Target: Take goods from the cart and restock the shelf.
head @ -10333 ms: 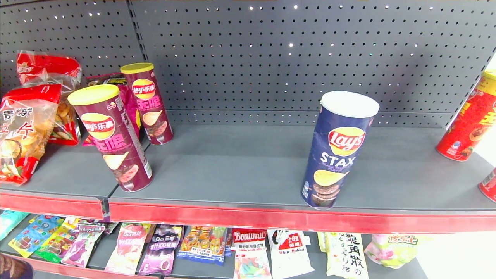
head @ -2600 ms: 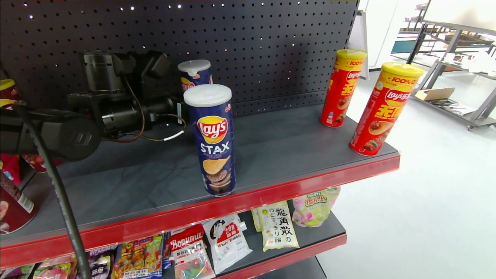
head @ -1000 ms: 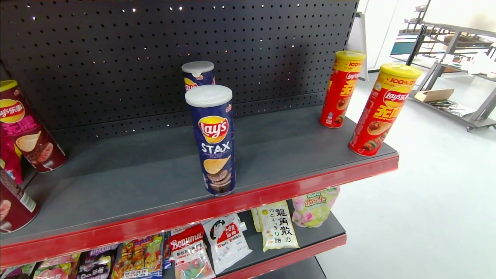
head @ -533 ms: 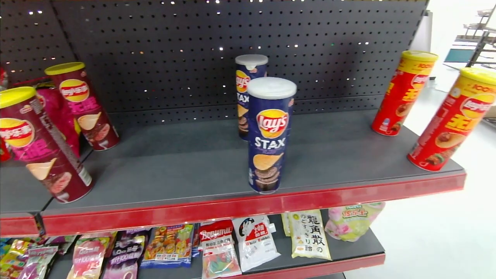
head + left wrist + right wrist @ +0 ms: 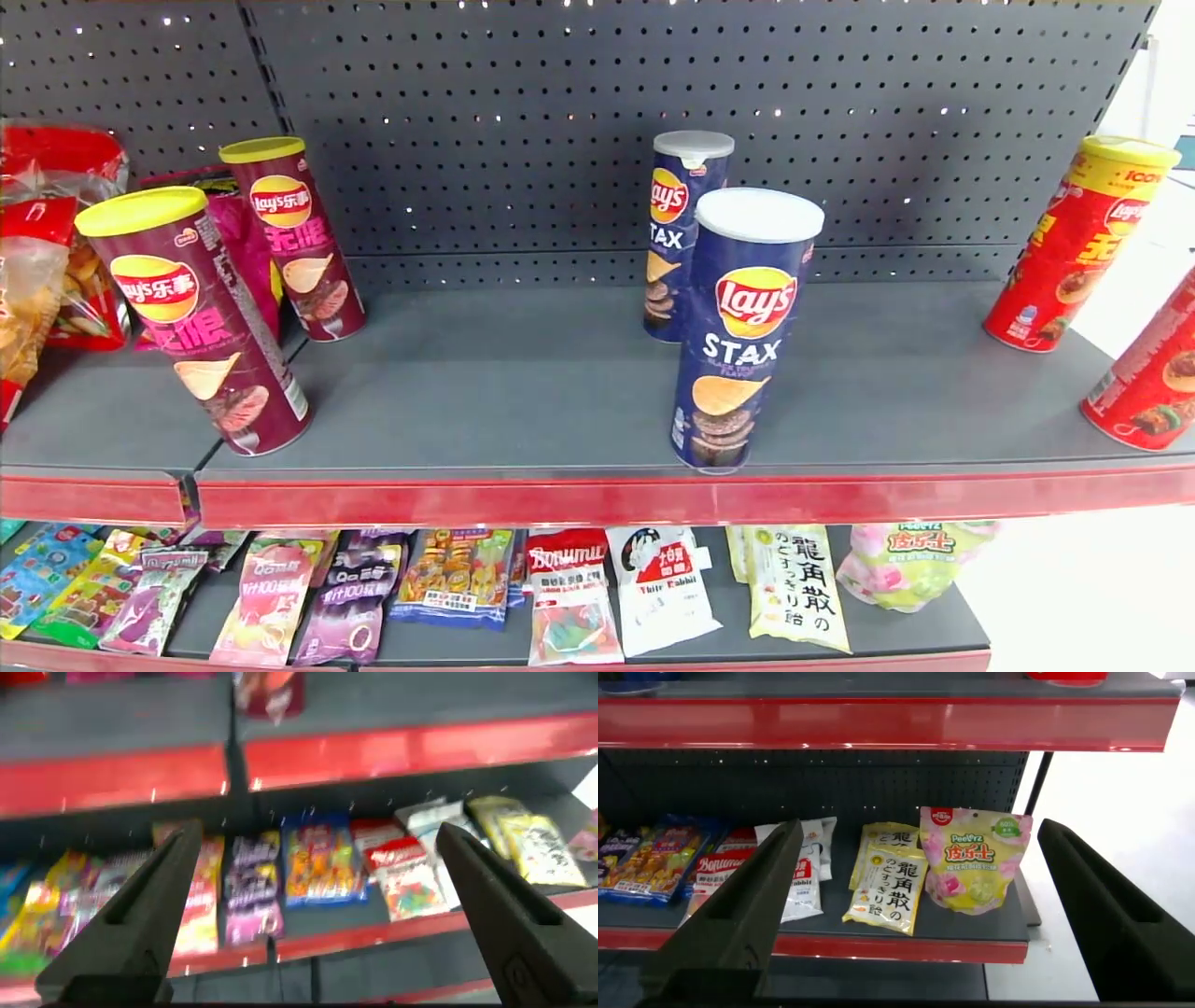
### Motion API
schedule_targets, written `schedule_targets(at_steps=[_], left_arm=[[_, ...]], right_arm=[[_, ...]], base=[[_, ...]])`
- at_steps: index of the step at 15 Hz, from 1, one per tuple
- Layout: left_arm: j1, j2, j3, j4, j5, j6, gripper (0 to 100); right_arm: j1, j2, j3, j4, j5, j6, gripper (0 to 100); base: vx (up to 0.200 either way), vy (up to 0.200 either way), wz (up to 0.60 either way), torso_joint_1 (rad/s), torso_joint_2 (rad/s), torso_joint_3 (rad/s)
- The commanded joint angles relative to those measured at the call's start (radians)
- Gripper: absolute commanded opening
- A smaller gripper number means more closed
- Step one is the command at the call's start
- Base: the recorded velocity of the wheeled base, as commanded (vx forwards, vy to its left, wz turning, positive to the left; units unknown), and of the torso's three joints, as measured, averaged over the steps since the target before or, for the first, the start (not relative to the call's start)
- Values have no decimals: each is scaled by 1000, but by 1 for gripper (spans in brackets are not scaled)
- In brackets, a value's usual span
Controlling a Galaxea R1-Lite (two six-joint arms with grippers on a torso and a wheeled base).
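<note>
Two navy chip cans stand on the grey upper shelf (image 5: pixel 523 383), one at the front edge (image 5: pixel 742 327) and one behind it by the pegboard (image 5: pixel 681 233). Both have white lids and stand upright. My left gripper (image 5: pixel 318 835) is open and holds nothing; it hangs in front of the lower shelf's snack packets (image 5: pixel 322 859), below the red shelf edge (image 5: pixel 392 751). My right gripper (image 5: pixel 920 831) is also open and empty, facing the lower shelf's right end, where a pink and green bag (image 5: pixel 971 859) lies.
Two maroon cans (image 5: pixel 196 317) (image 5: pixel 299 238) stand at the left, with bagged snacks (image 5: pixel 37 252) beyond them. Two red cans (image 5: pixel 1074 243) (image 5: pixel 1153 373) stand at the right end. Bare shelf lies between the maroon and navy cans. Several flat packets (image 5: pixel 560 588) fill the lower shelf.
A second navy can now stands behind the first. The left arm that was beside it 2.6 s ago has left the shelf. The head camera has since panned left.
</note>
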Motion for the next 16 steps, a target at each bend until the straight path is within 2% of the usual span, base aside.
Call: schedule_targets(at_steps=[1, 2, 4, 5, 7, 8, 10, 11, 12, 13, 14, 15, 16], left_arm=[[39, -70, 7, 78, 20, -19, 100], [64, -82, 15, 85, 22, -23, 100], [76, -87, 18, 85, 22, -25, 100], [121, -117, 75, 79, 75, -72, 100], [133, -94, 81, 78, 121, -106, 100], [199, -76, 81, 78, 124, -108, 100], [288, -75, 79, 79, 124, -109, 100], [292, -108, 81, 78, 115, -109, 100], [292, -117, 88, 70, 100, -98, 100], [292, -117, 113, 21, 55, -77, 100], [292, -116, 154, -68, -26, -49, 100], [292, -117, 190, -151, -110, -5, 100], [292, -117, 203, -159, -139, 33, 100]], right_arm=[[1, -1, 0, 0, 0, 0, 100], [1, -1, 0, 0, 0, 0, 100], [1, -1, 0, 0, 0, 0, 100], [1, -1, 0, 0, 0, 0, 100], [1, -1, 0, 0, 0, 0, 100], [1, -1, 0, 0, 0, 0, 100], [1, -1, 0, 0, 0, 0, 100], [1, -1, 0, 0, 0, 0, 100], [1, -1, 0, 0, 0, 0, 100], [1, -1, 0, 0, 0, 0, 100], [1, -1, 0, 0, 0, 1, 100], [1, -1, 0, 0, 0, 0, 100], [1, -1, 0, 0, 0, 1, 100]], base=[[0, 0, 0, 0, 0, 0], [0, 0, 0, 0, 0, 0], [0, 0, 0, 0, 0, 0], [0, 0, 0, 0, 0, 0], [0, 0, 0, 0, 0, 0], [0, 0, 0, 0, 0, 0], [0, 0, 0, 0, 0, 0], [0, 0, 0, 0, 0, 0], [0, 0, 0, 0, 0, 0], [0, 0, 0, 0, 0, 0], [0, 0, 0, 0, 0, 0], [0, 0, 0, 0, 0, 0], [0, 0, 0, 0, 0, 0]])
